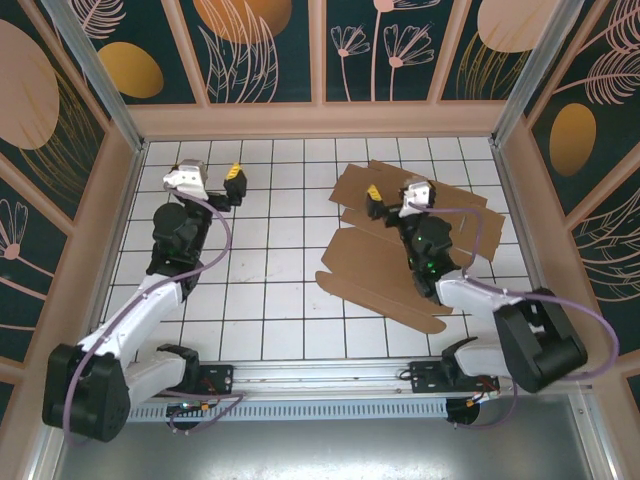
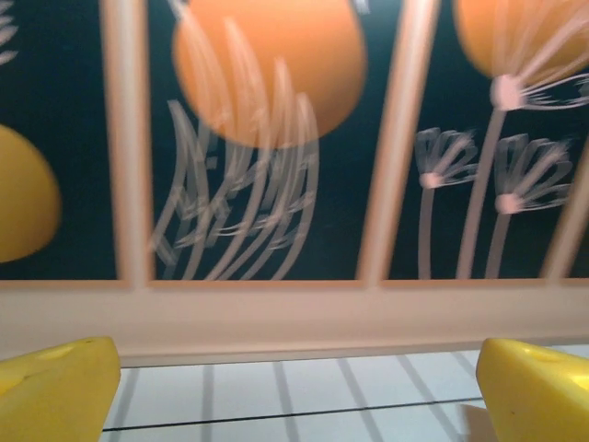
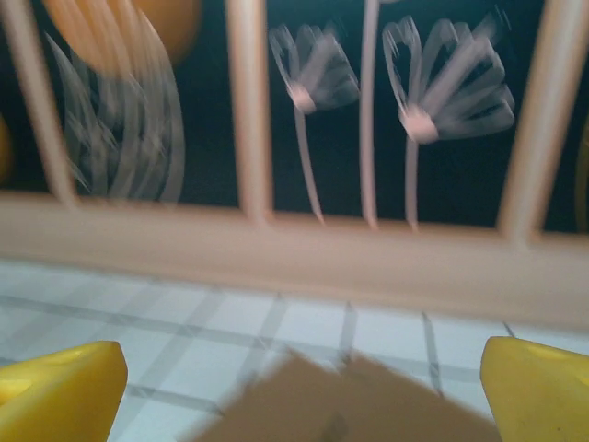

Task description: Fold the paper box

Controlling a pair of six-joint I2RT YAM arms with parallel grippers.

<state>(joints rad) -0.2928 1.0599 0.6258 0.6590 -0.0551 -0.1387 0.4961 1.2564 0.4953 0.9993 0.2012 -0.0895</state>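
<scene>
A white gridded table (image 1: 280, 300) carries the flat paper box (image 1: 365, 268), right side.

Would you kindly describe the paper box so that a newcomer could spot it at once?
Look at the white gridded table inside the flower-panelled enclosure, then at its right half, where the right gripper is. Beneath it lies the paper box, a flat brown cardboard sheet with flaps and notched edges, the only brown thing on the white tiles.

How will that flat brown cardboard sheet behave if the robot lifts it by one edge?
The paper box lies as a thin, wide die-cut sheet, so it is probably light and would likely sag or hinge at its creases. Flat on the tiled table, it might slide when pushed rather than tip.
</scene>
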